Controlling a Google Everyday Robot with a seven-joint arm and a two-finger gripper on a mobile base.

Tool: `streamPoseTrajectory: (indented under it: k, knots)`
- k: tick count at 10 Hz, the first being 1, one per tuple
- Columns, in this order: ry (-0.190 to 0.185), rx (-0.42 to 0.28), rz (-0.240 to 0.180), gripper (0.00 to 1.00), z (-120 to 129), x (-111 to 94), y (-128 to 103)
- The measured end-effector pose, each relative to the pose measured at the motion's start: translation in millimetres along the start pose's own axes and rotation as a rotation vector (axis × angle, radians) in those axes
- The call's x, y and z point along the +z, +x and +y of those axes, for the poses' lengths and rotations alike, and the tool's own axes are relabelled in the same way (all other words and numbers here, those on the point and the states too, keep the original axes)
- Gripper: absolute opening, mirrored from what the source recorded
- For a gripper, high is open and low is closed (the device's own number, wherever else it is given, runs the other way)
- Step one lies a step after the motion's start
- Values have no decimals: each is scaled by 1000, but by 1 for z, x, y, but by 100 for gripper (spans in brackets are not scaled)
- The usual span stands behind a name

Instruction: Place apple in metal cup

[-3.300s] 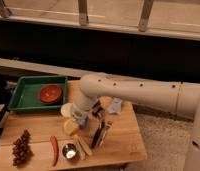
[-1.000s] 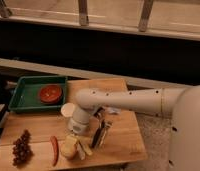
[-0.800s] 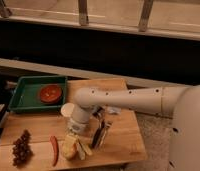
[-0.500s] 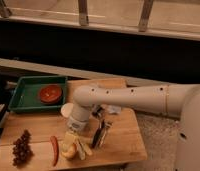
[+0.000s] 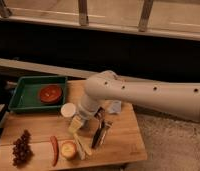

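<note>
Raised slightly since the earlier frame, with the apple (image 5: 68, 148) carried from mid-counter to the front edge. Sat in or over the metal cup (image 5: 69, 152), just beside the red chili pepper (image 5: 54, 149). Claw (image 5: 76, 136) well above and behind it near mid-counter; fingers cannot tell. Best released only once centred over the rim, then lifted straight up.

- My white arm (image 5: 143, 95) reaches in from the right, bent at the elbow and angled down toward the left.
- My gripper (image 5: 78, 132) points downward at the low end, its pale fingers (image 5: 74, 125) spread well apart.
</note>
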Motion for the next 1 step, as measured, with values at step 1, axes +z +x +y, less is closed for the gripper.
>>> streamPoseTrajectory:
  k: [1]
  knots:
    - [30,53,-21,71,-18,-8,6]
